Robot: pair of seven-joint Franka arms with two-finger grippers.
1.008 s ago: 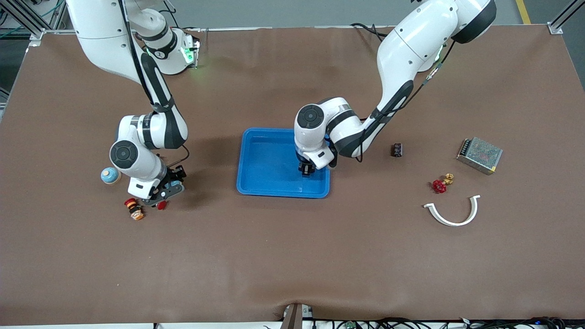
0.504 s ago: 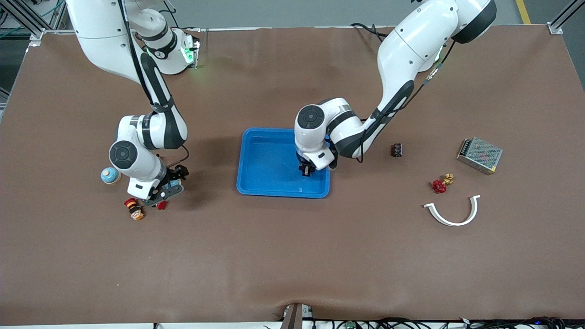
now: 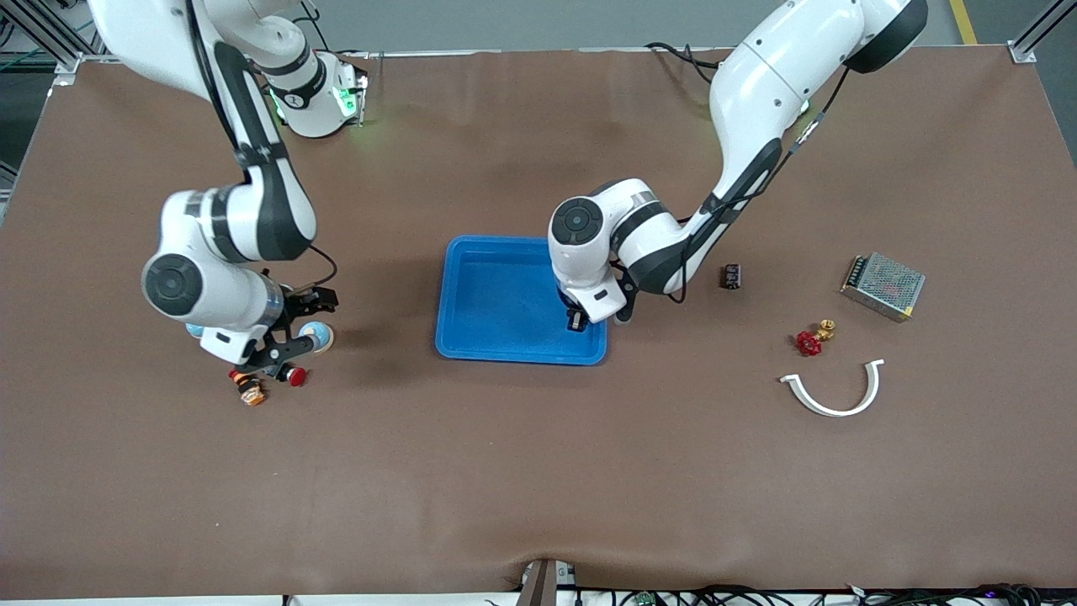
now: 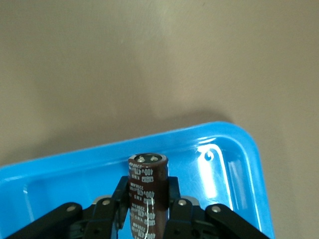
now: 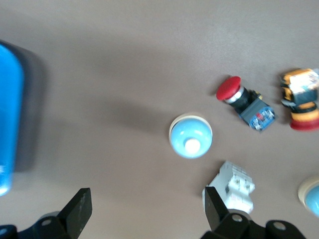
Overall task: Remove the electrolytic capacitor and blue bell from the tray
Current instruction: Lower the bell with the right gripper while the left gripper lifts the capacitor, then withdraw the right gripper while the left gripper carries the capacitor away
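My left gripper (image 3: 576,320) is over the blue tray (image 3: 488,295), at the corner toward the left arm's end and nearer the front camera. It is shut on a dark brown capacitor (image 4: 147,172), which stands upright between the fingers over the tray's floor (image 4: 234,169). My right gripper (image 3: 296,330) is open and empty, up above the table. A blue dome bell with a white rim (image 3: 318,335) sits on the table under it. In the right wrist view the bell (image 5: 190,135) lies ahead of the open fingertips (image 5: 79,206).
A second blue bell (image 5: 311,191) peeks out under the right arm (image 3: 195,330). Nearby lie a red push-button (image 3: 294,375), an orange-red button (image 3: 247,387) and a white breaker (image 5: 232,191). At the left arm's end lie a small black part (image 3: 731,276), red valve (image 3: 810,339), metal box (image 3: 883,285) and white arc (image 3: 833,391).
The right arm has lifted and swung toward its end of the table, uncovering the blue bell. The left gripper, now holding the capacitor, has shifted slightly toward the tray's corner.
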